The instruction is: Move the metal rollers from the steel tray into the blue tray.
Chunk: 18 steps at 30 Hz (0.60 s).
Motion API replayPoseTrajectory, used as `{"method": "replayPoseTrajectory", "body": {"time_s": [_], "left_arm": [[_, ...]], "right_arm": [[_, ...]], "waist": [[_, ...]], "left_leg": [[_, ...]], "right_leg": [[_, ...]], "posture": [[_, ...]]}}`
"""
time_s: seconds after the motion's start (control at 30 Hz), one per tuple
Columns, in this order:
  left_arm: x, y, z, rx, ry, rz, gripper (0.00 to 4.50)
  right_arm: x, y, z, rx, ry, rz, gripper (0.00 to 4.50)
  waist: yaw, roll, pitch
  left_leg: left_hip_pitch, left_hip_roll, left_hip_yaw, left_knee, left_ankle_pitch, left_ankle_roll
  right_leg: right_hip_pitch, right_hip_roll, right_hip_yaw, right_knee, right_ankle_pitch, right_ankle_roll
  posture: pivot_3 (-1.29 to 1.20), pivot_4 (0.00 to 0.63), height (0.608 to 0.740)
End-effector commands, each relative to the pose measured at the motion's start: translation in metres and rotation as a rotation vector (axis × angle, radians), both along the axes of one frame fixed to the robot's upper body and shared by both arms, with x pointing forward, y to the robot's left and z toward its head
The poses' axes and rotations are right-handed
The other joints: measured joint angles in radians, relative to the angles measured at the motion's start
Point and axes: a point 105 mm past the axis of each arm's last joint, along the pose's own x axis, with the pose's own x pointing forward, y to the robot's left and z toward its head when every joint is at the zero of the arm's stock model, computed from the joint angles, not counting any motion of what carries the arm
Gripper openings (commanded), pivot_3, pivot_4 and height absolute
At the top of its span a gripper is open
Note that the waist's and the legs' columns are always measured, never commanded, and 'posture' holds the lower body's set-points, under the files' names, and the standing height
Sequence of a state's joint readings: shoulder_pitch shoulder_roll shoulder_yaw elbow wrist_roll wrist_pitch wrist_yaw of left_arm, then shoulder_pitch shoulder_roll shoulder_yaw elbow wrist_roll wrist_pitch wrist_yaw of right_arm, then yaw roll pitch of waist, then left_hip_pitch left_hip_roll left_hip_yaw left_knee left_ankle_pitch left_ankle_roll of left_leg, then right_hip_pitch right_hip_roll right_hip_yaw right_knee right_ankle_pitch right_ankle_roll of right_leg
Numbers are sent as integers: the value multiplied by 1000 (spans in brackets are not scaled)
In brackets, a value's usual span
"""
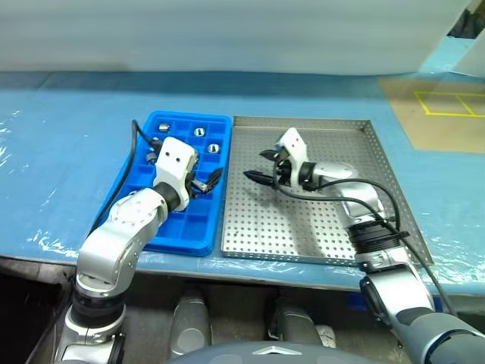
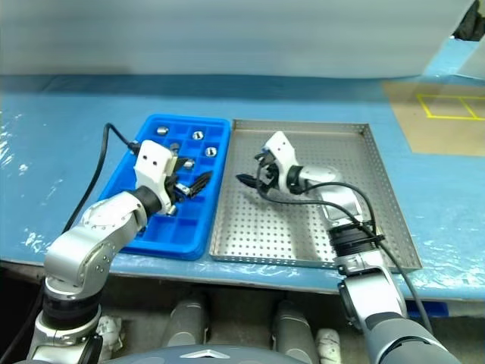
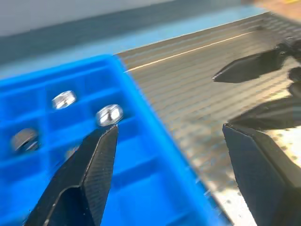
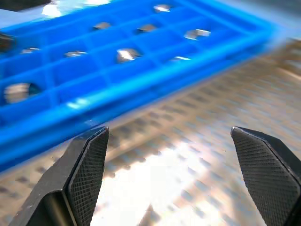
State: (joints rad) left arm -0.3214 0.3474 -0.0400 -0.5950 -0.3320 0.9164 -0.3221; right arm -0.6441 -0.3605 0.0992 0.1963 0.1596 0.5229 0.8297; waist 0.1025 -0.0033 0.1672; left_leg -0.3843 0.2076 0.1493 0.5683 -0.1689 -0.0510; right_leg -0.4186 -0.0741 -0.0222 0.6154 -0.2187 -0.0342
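Several metal rollers lie in compartments at the far end of the blue tray. The steel tray sits right beside it, on its right. My left gripper hovers open over the blue tray's right side, pointing toward the steel tray. In the left wrist view its fingers stand wide apart with nothing between them, and a roller lies beyond one tip. My right gripper hangs open above the steel tray's left part, pointing at the blue tray. Nothing is between its fingers.
Both trays rest on a table with a blue cover, close to its front edge. A tan surface with yellow lines lies at the back right. Black cables loop off both wrists. Both of the right gripper's fingers appear in the left wrist view.
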Motion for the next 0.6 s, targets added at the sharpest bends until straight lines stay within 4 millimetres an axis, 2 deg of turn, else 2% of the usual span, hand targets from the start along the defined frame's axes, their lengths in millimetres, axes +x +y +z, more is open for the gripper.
{"method": "replayPoseTrajectory", "body": {"time_s": [0.03,0.17,0.27,0.47,0.6], "left_arm": [[1,-18,0,23,-23,-135,3748],[9,-32,-1,27,-15,-239,3748],[15,-35,-7,52,-19,-280,3748],[18,-44,-5,44,-53,-374,3748],[18,-48,-7,50,-62,-410,3748]], "right_arm": [[8,-29,17,21,-46,-136,4271],[22,-68,17,-11,-41,-350,4271],[26,-87,12,-9,-11,-456,4271],[25,-98,-1,4,65,-548,4271],[18,-107,-19,-16,157,-571,4271]], "waist": [[-13,0,0],[-38,0,0],[-49,0,0],[-64,0,0],[-64,0,0]], "left_leg": [[0,0,0,0,0,0],[1,0,1,1,0,0],[1,0,1,3,0,0],[1,0,1,3,0,0],[1,0,1,3,0,1]], "right_leg": [[0,0,0,0,0,0],[-1,0,1,2,0,0],[0,0,2,4,0,0],[0,0,2,4,0,0],[0,0,3,4,0,-1]], "posture": [[-51,150,740],[-105,150,740],[-131,150,740],[-154,150,740],[-149,150,740]]}}
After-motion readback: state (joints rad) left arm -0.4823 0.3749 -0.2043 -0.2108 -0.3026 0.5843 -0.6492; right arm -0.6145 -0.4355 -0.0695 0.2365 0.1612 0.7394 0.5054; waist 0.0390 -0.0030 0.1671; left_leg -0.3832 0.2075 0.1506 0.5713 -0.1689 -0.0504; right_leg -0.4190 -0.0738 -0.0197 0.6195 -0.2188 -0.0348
